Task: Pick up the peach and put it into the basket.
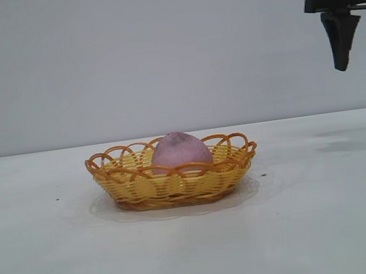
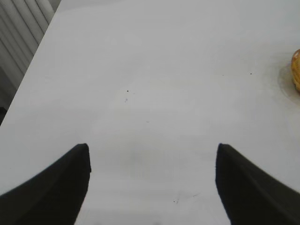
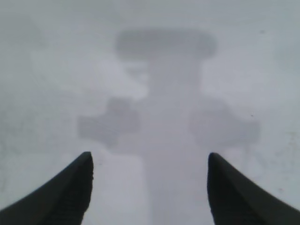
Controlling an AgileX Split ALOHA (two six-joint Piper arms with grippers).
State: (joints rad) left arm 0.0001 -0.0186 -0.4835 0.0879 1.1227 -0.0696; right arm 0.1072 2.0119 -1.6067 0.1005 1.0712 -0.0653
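the left gripper point(image 2: 152, 180) does not show in the exterior view; its own wrist view has its fingers spread apart with nothing between them, over bare table point(image 2: 154, 70), and only a sliver of the basket at that view's edge. it looks parked, well away from the basket.

next, the basket point(image 1: 173, 176) sits on the table near the middle of the exterior view. the peach point(image 1: 180, 152) lies inside it, its rounded top rising above the looped rim, roughly central and upright.

to the right of the basket and well above it, the right gripper point(image 1: 363, 46) hangs at the top corner, pointing down. its fingers stand apart and pinch nothing; its wrist view shows only table and its own shadow beneath.

judged from this, the placing step is done and the task is as good as finished. the next move calls only for taking the right arm clear to rest, without passing low over the basket.
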